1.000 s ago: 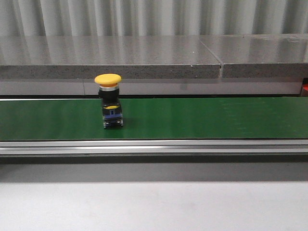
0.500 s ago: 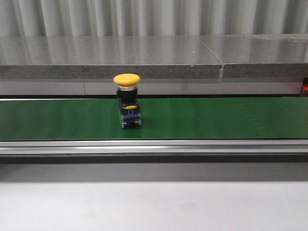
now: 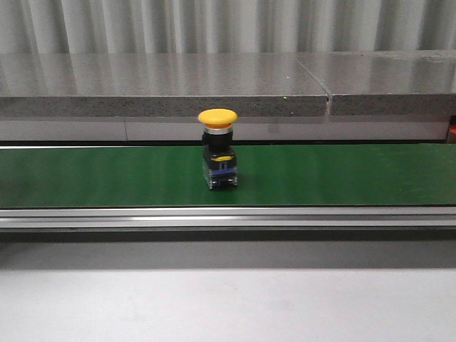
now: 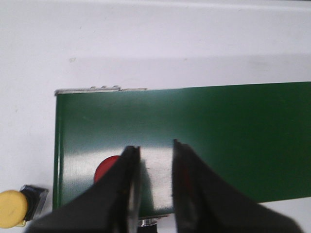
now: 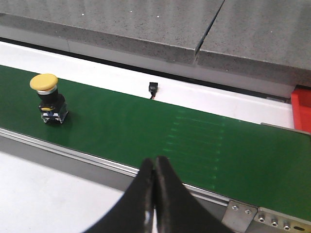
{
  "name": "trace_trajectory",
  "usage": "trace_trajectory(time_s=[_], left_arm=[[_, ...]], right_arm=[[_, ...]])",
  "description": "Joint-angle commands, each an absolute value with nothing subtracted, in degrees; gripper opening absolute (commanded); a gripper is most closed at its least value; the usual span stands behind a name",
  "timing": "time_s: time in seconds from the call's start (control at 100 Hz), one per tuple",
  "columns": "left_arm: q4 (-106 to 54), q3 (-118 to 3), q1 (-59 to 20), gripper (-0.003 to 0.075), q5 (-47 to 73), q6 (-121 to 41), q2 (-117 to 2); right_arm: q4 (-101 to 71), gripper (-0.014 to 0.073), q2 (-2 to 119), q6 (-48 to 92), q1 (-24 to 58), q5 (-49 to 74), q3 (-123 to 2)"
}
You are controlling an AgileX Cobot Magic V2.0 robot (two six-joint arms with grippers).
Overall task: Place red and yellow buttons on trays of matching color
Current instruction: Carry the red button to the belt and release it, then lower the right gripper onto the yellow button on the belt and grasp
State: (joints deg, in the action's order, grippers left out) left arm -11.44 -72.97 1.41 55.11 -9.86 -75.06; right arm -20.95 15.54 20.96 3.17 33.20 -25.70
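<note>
Standing upright on the green conveyor belt (image 3: 342, 174), the yellow button (image 3: 218, 148) sits near the middle of the front view, cap up, base flat on the belt. You have no gripper near it there. The right wrist view shows the same button well off from the right gripper (image 5: 154, 191), whose fingers are pressed together with nothing between them.

The left wrist view looks down on one end of the belt. A red button (image 4: 106, 168) lies on the belt there, partly hidden behind one finger of the left gripper (image 4: 154, 187), whose jaws stand apart and hold nothing. A second yellow button (image 4: 13, 208) stands upright on the white surface (image 4: 155, 39) just off the belt's end.

You can see a red edge, probably the red tray (image 5: 301, 110), at the far side of the right wrist view beyond the belt. No yellow tray is visible in any view.

Risks, as judged from here:
- If the belt is running, the upright button may pass the right arm before it opens; a late grasp would strike the cap and topple it.
- The tall, narrow body tips easily if one finger touches first.
- The left gripper could nudge the red button instead of straddling it, since that button sits off to one finger's side.
</note>
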Motion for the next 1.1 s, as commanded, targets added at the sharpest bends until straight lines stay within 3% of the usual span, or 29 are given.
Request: trace_trajectory(time_s=[0.0,0.28,0.65,0.88,1.09], left_arm=[[-12.7,-74.4,-1.3,-0.002,52.0,-10.3,-70.2],[-12.7,-66.0,-6.6,-0.002,44.9,-10.3,-59.1],[-12.6,-46.8,-7.0,-0.002,40.8,-10.3,-41.5],[-12.9,-42.9,-7.0,-0.002,41.3,-10.3,-36.9],[-12.9,-42.8,-7.0,-0.002,41.4,-10.3,-36.2]], right_arm=[[-22.1,-0.0066,15.9,21.4,3.3,29.5,-27.0],[-22.1,-0.0066,15.9,21.4,3.3,29.2,-27.0],[-22.4,-0.0066,18.5,19.8,5.3,28.9,-28.4],[-19.4,-0.0064,29.6,19.8,13.4,29.2,-36.3],[-20.0,-0.0052,45.0,19.8,14.2,33.8,-47.2]])
